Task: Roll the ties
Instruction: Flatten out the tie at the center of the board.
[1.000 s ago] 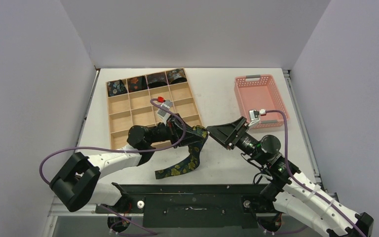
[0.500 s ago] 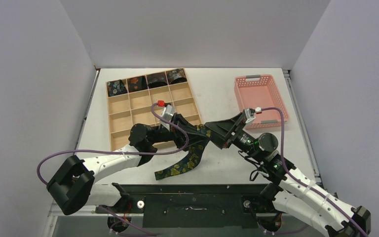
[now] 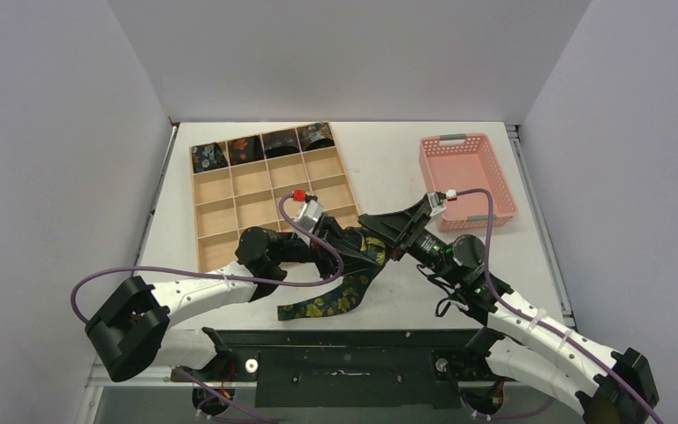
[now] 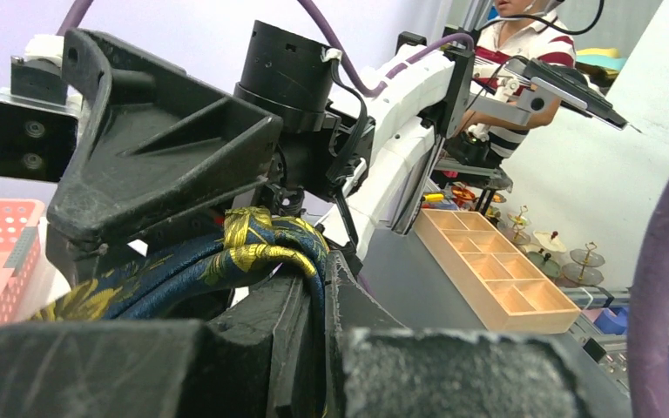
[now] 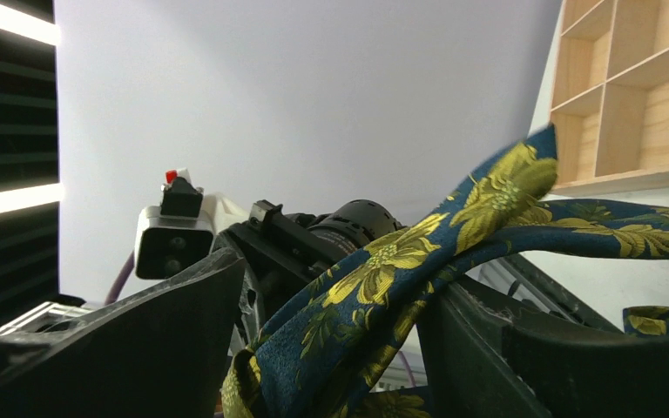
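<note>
A dark navy tie with yellow flowers [image 3: 322,300] hangs between both grippers, and its wide tail lies on the table near the front edge. My left gripper [image 3: 357,246] is shut on a folded part of it, and in the left wrist view the cloth [image 4: 261,248] is pinched between the jaws [image 4: 324,296]. My right gripper [image 3: 380,231] meets it from the right with the jaws wide open. In the right wrist view the tie [image 5: 401,261] passes between the fingers [image 5: 331,348] and rests against the right one. Several rolled ties [image 3: 263,146] fill the tray's back row.
A wooden tray with compartments [image 3: 229,208] lies at the left back, close behind the left gripper. A pink plastic basket [image 3: 431,172] stands at the right back. Walls close in the table on three sides.
My right gripper has stayed close to the left gripper and now straddles the tie with open jaws. The left gripper has shifted slightly toward the front, still holding the tie.
</note>
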### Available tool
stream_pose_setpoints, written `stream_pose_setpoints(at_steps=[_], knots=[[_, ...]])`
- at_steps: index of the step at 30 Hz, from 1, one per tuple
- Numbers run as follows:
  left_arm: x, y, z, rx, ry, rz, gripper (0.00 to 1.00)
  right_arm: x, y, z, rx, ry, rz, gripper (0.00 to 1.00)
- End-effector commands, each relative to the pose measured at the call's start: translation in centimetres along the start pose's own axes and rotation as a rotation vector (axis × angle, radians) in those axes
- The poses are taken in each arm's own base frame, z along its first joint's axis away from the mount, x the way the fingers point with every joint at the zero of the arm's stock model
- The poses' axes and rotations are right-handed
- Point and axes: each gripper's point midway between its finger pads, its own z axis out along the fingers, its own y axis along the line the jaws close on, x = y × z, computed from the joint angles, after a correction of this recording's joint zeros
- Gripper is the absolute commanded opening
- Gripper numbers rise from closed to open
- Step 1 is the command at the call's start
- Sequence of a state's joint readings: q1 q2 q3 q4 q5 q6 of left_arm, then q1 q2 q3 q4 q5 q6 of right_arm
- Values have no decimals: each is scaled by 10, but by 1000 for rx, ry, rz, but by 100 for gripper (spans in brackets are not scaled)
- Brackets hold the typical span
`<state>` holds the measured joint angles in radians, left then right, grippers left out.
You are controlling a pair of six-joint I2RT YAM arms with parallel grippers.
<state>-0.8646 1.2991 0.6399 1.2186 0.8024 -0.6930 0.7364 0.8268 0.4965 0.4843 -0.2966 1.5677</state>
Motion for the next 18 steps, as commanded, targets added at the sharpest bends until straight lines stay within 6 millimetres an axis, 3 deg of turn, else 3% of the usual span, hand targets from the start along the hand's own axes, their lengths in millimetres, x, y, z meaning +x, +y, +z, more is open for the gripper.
stream_pose_setpoints(at_steps=[1, 4, 6, 8, 11, 14, 18], knots=[[-7, -15, 0, 63, -19, 40, 0, -6, 35, -8, -154, -28, -17, 51], [-5, -16, -2, 66, -23, 28, 0, -11, 39, -15, -179, -57, -22, 45], [-8, -19, -2, 83, -44, 21, 0, -12, 42, -18, -195, -64, -28, 56], [-13, -22, -2, 101, -75, 4, 0, -12, 47, -20, -215, -64, -37, 78], [-21, -24, -5, 133, -127, -22, 0, -10, 52, -19, -229, -54, -48, 86], [-19, -22, -5, 136, -132, -41, 0, -16, 56, -25, -253, -89, -44, 80], [-14, -25, -5, 146, -112, -51, 0, -22, 59, -27, -263, -98, -54, 60]])
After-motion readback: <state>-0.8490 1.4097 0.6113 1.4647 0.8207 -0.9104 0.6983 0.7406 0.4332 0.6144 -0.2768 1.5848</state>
